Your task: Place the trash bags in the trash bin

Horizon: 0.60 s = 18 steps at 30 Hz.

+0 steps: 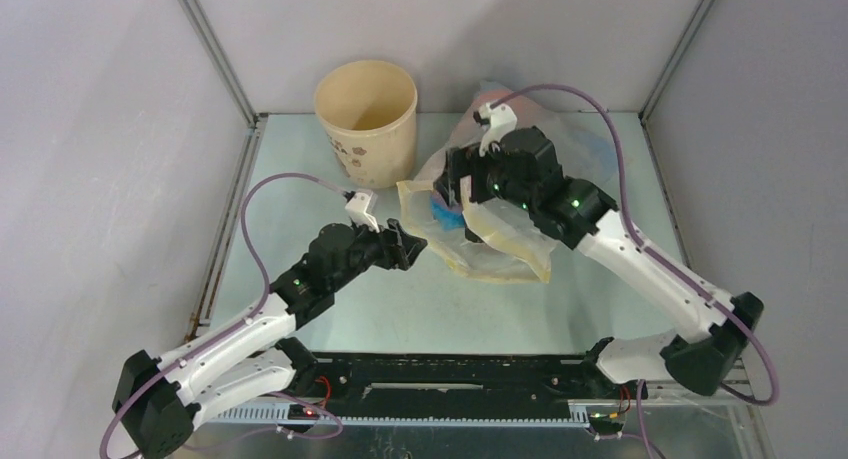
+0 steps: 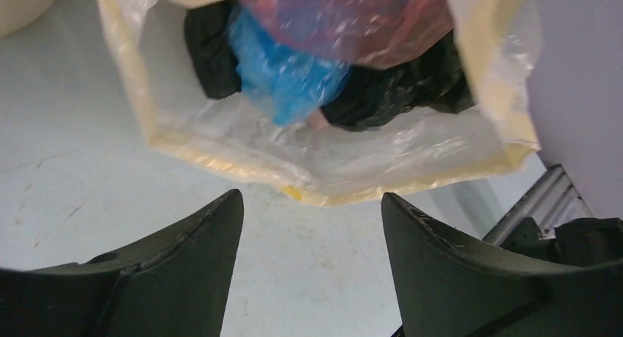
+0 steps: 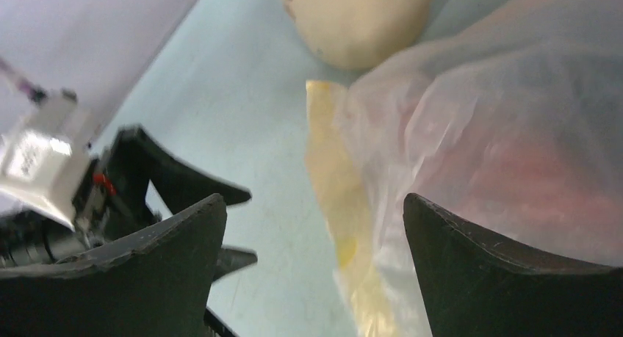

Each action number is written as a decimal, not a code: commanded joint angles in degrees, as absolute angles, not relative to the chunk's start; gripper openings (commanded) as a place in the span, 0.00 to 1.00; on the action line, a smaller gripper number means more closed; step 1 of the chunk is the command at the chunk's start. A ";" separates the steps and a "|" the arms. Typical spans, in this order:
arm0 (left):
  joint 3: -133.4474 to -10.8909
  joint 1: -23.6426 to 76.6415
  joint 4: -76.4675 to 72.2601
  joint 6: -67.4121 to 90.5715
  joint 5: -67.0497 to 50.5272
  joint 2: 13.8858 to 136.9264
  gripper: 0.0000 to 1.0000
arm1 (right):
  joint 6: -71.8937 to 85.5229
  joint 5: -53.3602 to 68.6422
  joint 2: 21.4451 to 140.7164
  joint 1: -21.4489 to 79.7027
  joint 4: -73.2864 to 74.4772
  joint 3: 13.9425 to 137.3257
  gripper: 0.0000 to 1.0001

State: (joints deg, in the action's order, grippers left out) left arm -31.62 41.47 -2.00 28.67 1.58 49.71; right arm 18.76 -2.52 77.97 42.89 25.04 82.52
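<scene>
The cream trash bin [image 1: 365, 119] stands upright at the back left, its mouth showing nothing inside. A yellow translucent trash bag [image 1: 492, 247] lies mid-table with blue, black and red contents [image 2: 286, 65]. Its pale pinkish body [image 1: 545, 129] lies towards the back. My left gripper [image 1: 415, 247] is open and empty at the yellow bag's left edge, its jaws [image 2: 310, 205] just short of the bag's rim [image 2: 323, 190]. My right gripper [image 1: 455, 192] is open over the bag, its jaws [image 3: 314, 205] around the yellow bag's edge [image 3: 334, 168], one finger against the pinkish body [image 3: 507, 124].
Grey enclosure walls with metal corner posts [image 1: 215, 54] close in the back and sides. The bin also shows in the right wrist view [image 3: 353, 17]. The left gripper's fingers [image 3: 184, 190] show there too, close to the right gripper. A black rail [image 1: 450, 374] runs along the near edge.
</scene>
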 commanded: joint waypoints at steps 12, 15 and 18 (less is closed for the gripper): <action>-28.27 49.95 -20.53 31.31 -0.19 58.76 0.71 | 18.52 -20.79 59.57 52.19 40.89 67.94 0.87; -28.37 50.45 -20.68 31.30 3.44 59.41 0.68 | 18.80 -22.39 58.39 53.04 40.34 65.95 0.85; -26.64 50.46 -20.53 31.97 9.41 57.24 0.67 | 18.88 -24.00 58.95 54.73 39.66 65.77 0.85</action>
